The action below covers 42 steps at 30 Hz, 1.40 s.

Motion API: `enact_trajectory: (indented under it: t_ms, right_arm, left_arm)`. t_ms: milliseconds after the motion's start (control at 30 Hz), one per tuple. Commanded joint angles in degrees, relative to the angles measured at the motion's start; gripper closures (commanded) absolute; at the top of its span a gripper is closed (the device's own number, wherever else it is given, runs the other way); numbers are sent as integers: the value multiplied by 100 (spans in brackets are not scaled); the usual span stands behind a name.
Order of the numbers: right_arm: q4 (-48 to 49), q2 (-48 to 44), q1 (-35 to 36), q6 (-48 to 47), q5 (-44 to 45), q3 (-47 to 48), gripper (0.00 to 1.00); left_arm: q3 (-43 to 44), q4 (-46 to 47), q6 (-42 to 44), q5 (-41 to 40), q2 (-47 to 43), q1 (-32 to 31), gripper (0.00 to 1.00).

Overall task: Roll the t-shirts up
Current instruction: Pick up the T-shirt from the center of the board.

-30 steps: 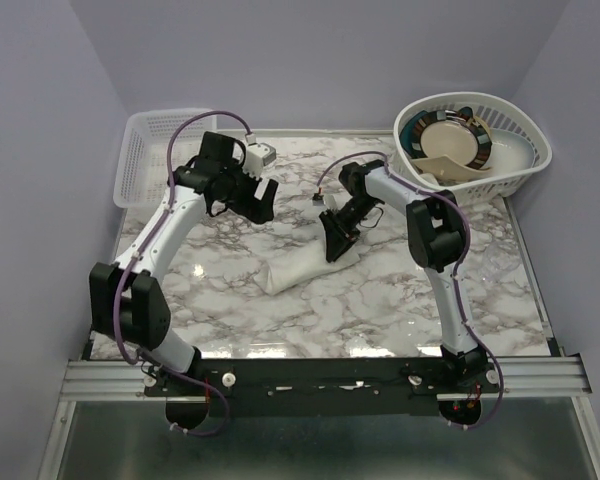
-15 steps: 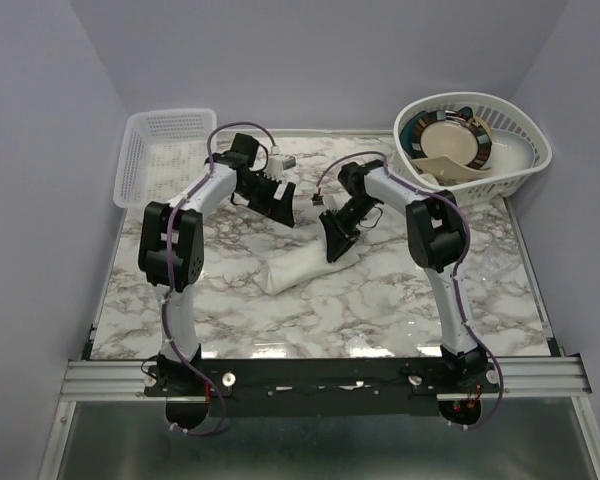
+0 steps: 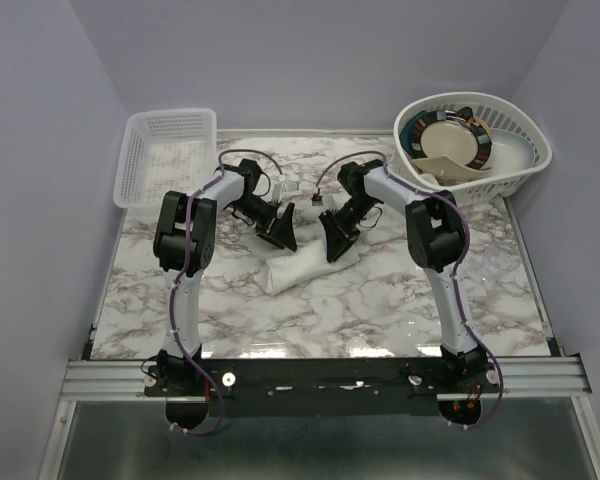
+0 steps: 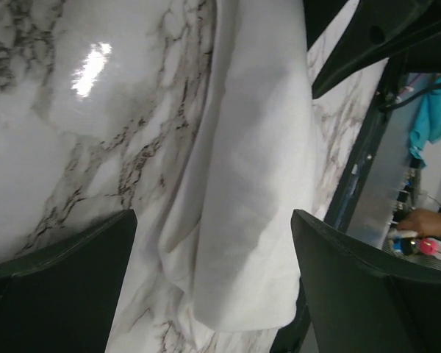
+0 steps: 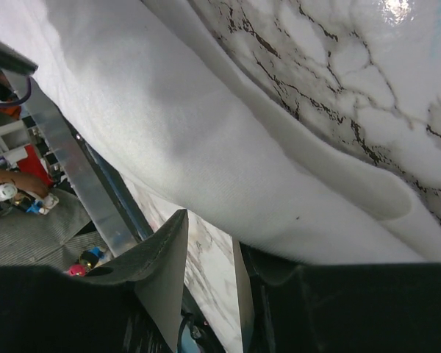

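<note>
No text, label, brand, number or sign can be read anywhere.

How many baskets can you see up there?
2. A rectangular mesh basket sits at the far left corner, and a round basket holding plates sits at the far right corner. No others show.

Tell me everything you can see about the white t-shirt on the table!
The t-shirt is soft white cloth, bunched into a long, loose roll with folds and creases. It lies slantwise on the marble table, near the middle. The left hand hangs open above its left part. The right hand is at its far end, and whether it grips the cloth cannot be told. No print shows.
</note>
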Motion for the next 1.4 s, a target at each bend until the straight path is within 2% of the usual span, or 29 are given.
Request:
enact_trajectory:
  t_ms: [0,167,400,500,600,633,667,733,833,867,967,1067,1100,1133,1200,1267,1367]
  right_arm:
    - [616,484,48,-351,1069,-75,61]
    - [616,449,135,-403,1113,-93,61]
    - [607,440,162,-456,1113,-93,61]
    - [607,423,171,-465,1104,-110,61]
    - [616,414,197,-465,1113,-119,61]
    - [625,423,197,-465,1122,-110,61]
    - [625,423,197,-456,1130,-119,61]
    - [625,423,206,-447,1139,-110,60]
    - [651,414,206,-439,1148,-110,60]
    - [651,405,206,-439,1157,-119,60]
    - [590,318,214,-491,1314,-58,57]
    - [108,-156,84,-886,1543,337,53]
    - [11,-410,4,-1000,1483,434,48]
    - [-173,-891,-92,-1227,1378,504,1]
    - [-236,-1438,-417,-1413,1052,610,0]
    - [0,-2130,-637,-1362,1104,436,0]
    - [71,-2608,-752,-1230,1244,216,0]
  left_arm:
    - [131,-1133,891,691,603,-237,2]
    - [-149,-775,647,446,762,-325,2]
    - [-35,-459,339,463,1078,-448,2]
    - [-44,-22,-38,270,1070,-562,2]
    - [-149,585,-837,-29,1025,-659,5]
    - [-149,675,-987,-221,1043,-677,8]
    - [-141,754,-1180,-275,1043,-686,18]
    - [-132,877,-1252,-276,1069,-686,28]
    - [-114,878,-1252,-145,1148,-686,56]
    - [-132,878,-1287,-57,1157,-677,75]
    - [-132,895,-1358,163,1166,-686,100]
    - [-184,1018,-1341,155,851,-659,100]
    - [-202,1114,-1297,103,719,-607,100]
    - [-220,1150,-1218,50,405,-572,100]
    - [-194,1307,-1200,-21,95,-458,100]
    - [-80,1448,-1296,-65,-362,-265,100]
    - [209,1738,-1462,-144,-863,16,100]
